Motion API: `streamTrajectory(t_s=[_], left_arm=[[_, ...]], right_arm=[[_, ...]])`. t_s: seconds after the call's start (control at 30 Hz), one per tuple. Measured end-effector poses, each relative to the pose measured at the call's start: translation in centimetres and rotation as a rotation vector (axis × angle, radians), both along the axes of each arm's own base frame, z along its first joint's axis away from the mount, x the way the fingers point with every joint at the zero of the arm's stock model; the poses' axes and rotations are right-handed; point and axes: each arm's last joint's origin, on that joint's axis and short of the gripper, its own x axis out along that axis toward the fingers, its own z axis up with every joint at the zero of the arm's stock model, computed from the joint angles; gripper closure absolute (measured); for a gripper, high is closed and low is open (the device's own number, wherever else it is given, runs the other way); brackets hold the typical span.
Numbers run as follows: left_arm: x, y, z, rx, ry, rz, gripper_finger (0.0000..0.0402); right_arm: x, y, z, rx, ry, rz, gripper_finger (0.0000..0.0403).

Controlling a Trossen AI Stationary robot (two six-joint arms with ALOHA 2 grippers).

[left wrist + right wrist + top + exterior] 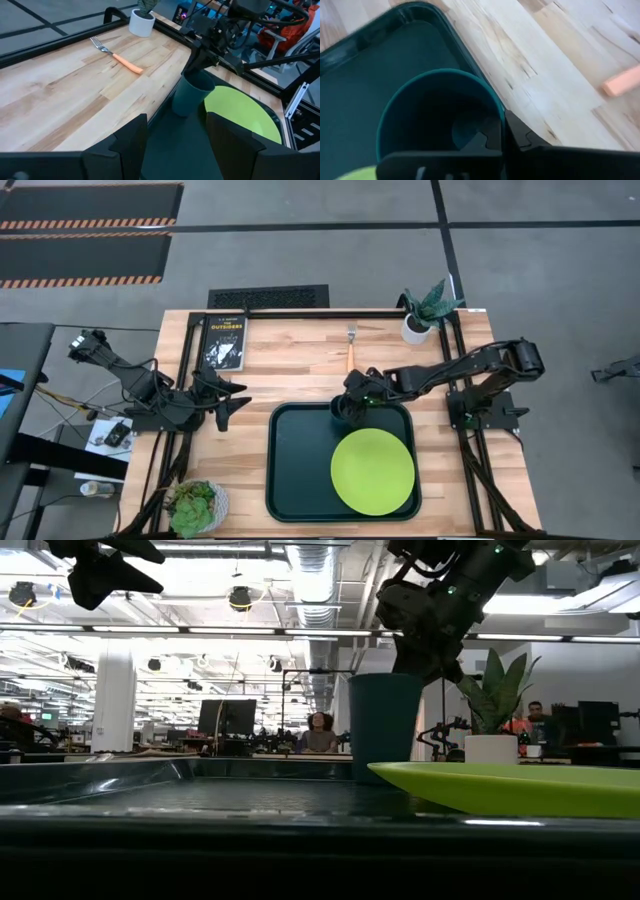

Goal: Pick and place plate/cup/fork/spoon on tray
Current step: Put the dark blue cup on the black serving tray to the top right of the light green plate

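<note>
The right gripper [350, 402] is over the far edge of the tray [300, 480], jaws closed on the rim of the cup [343, 410]; in the right wrist view one finger sits inside the cup's [435, 120] mouth and the other outside the wall, pinching it. The cup stands upright inside the tray near its far rim, just beside the plate [372, 471]; whether its base is fully down or a hair off the tray floor is hard to tell from the low view, though it looks seated there [385, 725]. The plate lies flat in the tray's right half, toward the near corner; its lime edge shows at the front of the low view [520, 788].

The fork [351, 350] lies on the bare tabletop [290, 365] beyond the tray, tines pointing to the far side, well apart from the cup; the left wrist view shows it [117, 56] near a white plant pot [141, 22].

The left gripper [232, 402] waits at the table's left edge, clear of the tray, fingers apart w/ nothing btwn them. A black book [222, 340] lies at the far left corner; a second potted plant [195, 505] at the near left.
</note>
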Motion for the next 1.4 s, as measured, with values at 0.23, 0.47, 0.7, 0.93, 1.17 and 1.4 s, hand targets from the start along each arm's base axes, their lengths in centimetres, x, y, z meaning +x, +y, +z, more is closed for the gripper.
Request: streamTrajectory(t_s=[0.23,0.47,0.7,0.93,1.17,1.4], left_arm=[[0.0,0.0,0.0,0.001,0.001,0.0,0.0209],[0.0,0.0,0.0,-0.001,0.0,0.0,0.0209],[0.0,0.0,0.0,-0.004,-0.001,0.001,0.0209],[0.0,0.0,0.0,-0.004,-0.001,0.001,0.0209],[0.0,0.0,0.0,-0.002,0.0,0.0,0.0209],[0.0,0.0,0.0,0.001,0.001,0.0,0.0209]], right_arm=[[-1.0,-0.1,1.8,-0.008,-0.037,-0.007,0.0392],[-3.9,-0.2,4.0,-0.009,0.012,-0.035,0.0392],[-7.9,0.8,4.5,-0.016,0.215,-0.118,0.0391],[-10.0,2.6,4.2,-0.021,0.32,-0.141,0.0389],[-11.8,3.6,3.5,0.02,0.267,-0.181,0.0385],[-13.1,3.5,2.0,0.059,0.181,-0.222,0.0387]])
